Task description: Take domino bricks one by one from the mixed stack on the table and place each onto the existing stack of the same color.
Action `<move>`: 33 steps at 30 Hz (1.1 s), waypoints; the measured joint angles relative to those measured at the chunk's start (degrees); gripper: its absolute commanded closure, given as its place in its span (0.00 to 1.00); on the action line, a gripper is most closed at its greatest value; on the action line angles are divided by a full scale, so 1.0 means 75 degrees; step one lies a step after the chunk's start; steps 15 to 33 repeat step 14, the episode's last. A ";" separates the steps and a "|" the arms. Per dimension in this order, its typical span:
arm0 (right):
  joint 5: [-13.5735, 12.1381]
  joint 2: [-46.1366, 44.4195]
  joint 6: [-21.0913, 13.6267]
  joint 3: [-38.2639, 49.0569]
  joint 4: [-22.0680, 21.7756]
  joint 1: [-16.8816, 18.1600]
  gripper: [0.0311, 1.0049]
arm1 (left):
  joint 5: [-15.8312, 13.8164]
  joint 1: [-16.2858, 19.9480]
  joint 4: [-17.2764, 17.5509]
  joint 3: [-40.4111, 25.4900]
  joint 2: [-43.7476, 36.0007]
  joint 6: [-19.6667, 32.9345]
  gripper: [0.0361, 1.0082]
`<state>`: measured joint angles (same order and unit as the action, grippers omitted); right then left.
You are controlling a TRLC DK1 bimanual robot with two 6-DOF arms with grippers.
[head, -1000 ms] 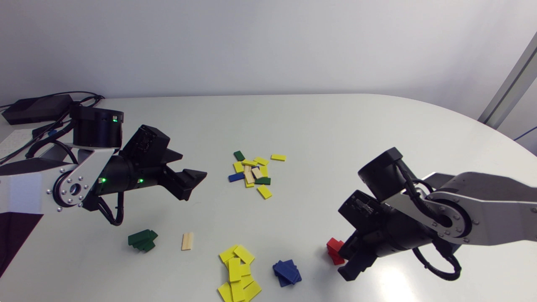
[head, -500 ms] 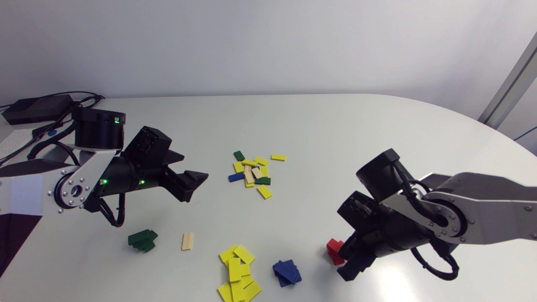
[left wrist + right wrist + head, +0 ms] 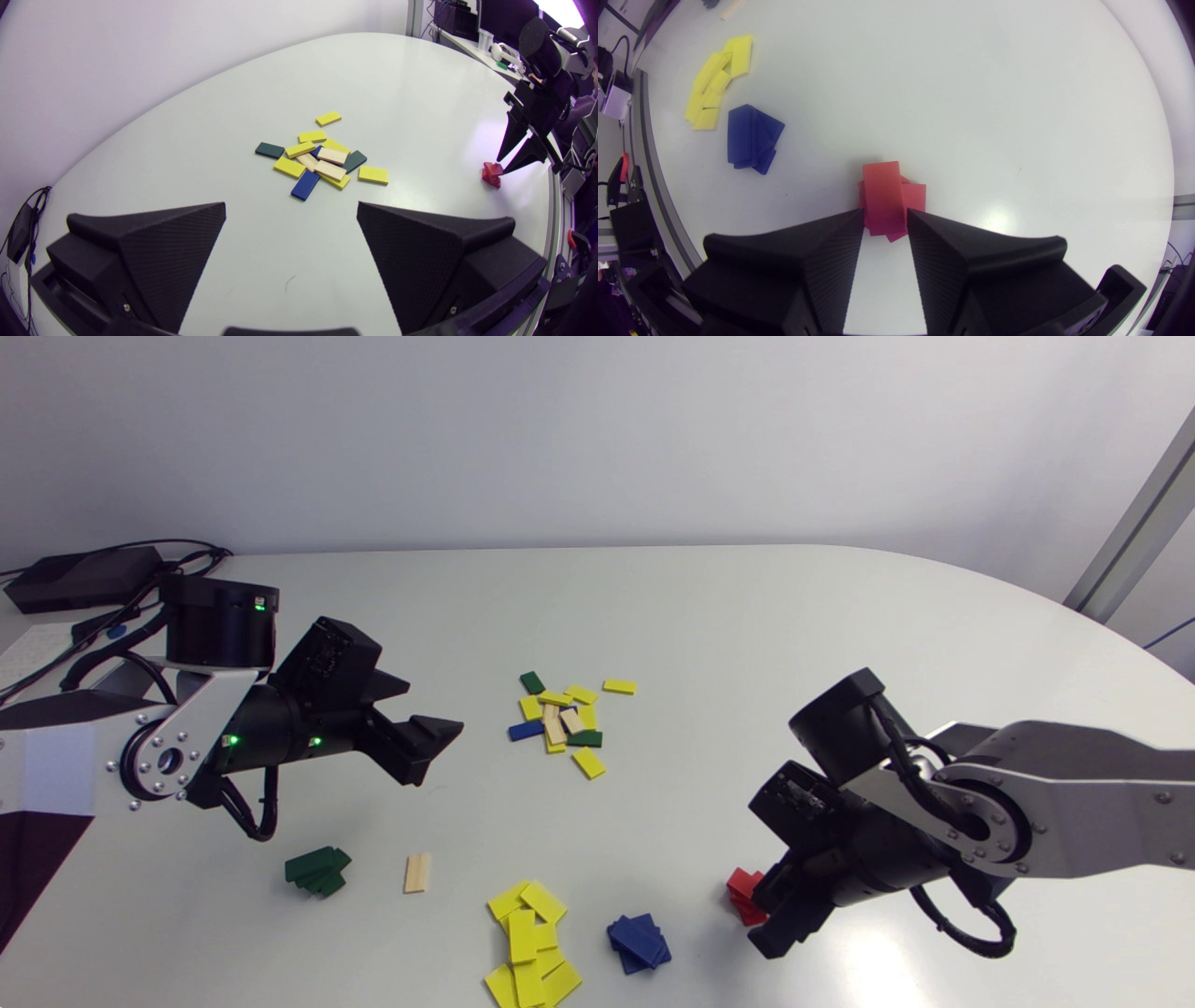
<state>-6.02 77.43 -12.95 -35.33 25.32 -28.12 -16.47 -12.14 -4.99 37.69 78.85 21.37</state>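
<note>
The mixed pile (image 3: 563, 719) (image 3: 322, 158) of yellow, wooden, green and blue bricks lies mid-table. My right gripper (image 3: 761, 922) (image 3: 885, 212) is low over the red stack (image 3: 744, 893) (image 3: 887, 200) (image 3: 491, 173) near the front edge. Its fingers stand narrowly apart, flanking the top red brick, which lies flat on the stack. My left gripper (image 3: 429, 707) (image 3: 290, 207) hangs open and empty above the table, left of the mixed pile.
Along the front edge stand a green stack (image 3: 318, 870), a single wooden brick (image 3: 417, 873), a sprawling yellow stack (image 3: 527, 943) (image 3: 714, 79) and a blue stack (image 3: 639, 941) (image 3: 749, 135). A black box and cables (image 3: 84, 577) lie at the far left corner.
My right gripper's fingers have begun to part around the red brick on the red stack. The left arm has shifted slightly toward the mixed pile.
</note>
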 measured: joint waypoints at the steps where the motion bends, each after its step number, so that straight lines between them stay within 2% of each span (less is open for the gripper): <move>1: 0.0000 0.0000 0.0003 0.0000 0.0000 0.0000 0.63 | 0.0000 0.0000 0.0000 0.0000 0.0000 0.0000 0.01; 3: 0.0000 0.0000 0.0003 0.0000 0.0000 0.0000 0.59 | 0.0000 0.0000 0.0000 0.0000 0.0000 0.0000 0.01; 8: 0.0003 -0.0047 0.0003 -0.0003 0.0093 0.0000 0.59 | 0.0000 0.0000 0.0000 0.0000 0.0000 0.0000 0.01; 14: 0.0006 -0.0726 0.0006 -0.0530 0.1137 -0.0017 0.59 | 0.0000 0.0000 0.0000 0.0000 0.0000 0.0000 0.01; 33: 0.0006 -0.0726 0.0006 -0.0530 0.1137 -0.0017 0.59 | 0.0000 0.0000 0.0000 0.0000 0.0000 0.0000 0.01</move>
